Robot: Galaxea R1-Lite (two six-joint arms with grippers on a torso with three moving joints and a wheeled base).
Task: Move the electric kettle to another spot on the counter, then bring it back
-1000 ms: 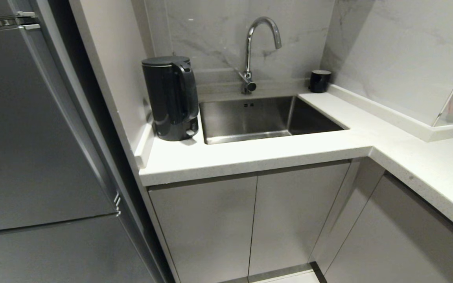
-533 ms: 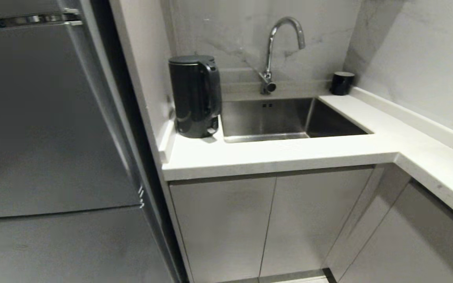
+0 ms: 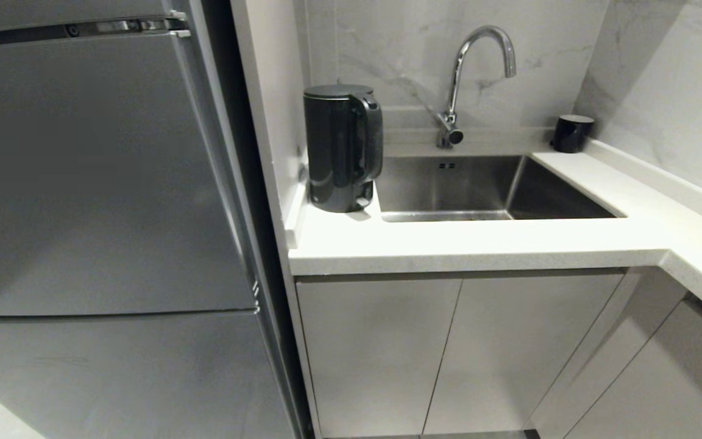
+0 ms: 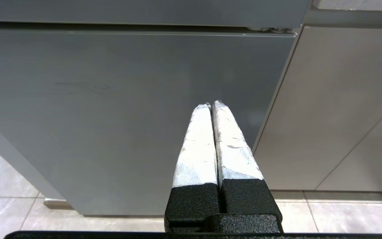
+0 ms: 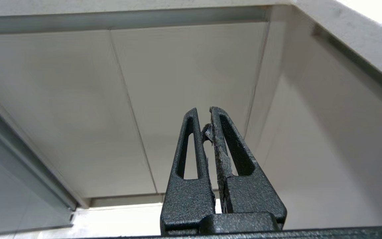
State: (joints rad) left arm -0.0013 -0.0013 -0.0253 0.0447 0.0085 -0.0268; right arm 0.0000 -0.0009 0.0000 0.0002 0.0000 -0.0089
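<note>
Kitchen corner: a white speckled stone counter (image 3: 448, 247) runs along the back wall and turns down the robot's right side, with a stainless steel sink (image 3: 485, 189) set into it and a tall grey refrigerator (image 3: 95, 183) on the robot's left. The tall glossy black electric kettle (image 3: 342, 149) stands upright on the counter, just beside the sink's left edge and close to the side wall, its loop handle facing the sink. A small black cup (image 3: 572, 133) sits at the far corner, well apart.

Neither arm shows in the head view. The left gripper (image 4: 212, 105) hangs low before the refrigerator front, fingers pressed together, empty. The right gripper (image 5: 204, 113) hangs low before the pale cabinet doors (image 5: 184, 99), fingers together, empty.

Step in hand, by judgement: approach. Position the base squarely facing the kettle. Raise one arm above counter level, spread its fingers, then address the handle from the sink side. Keep the kettle vertical during transfer.
</note>
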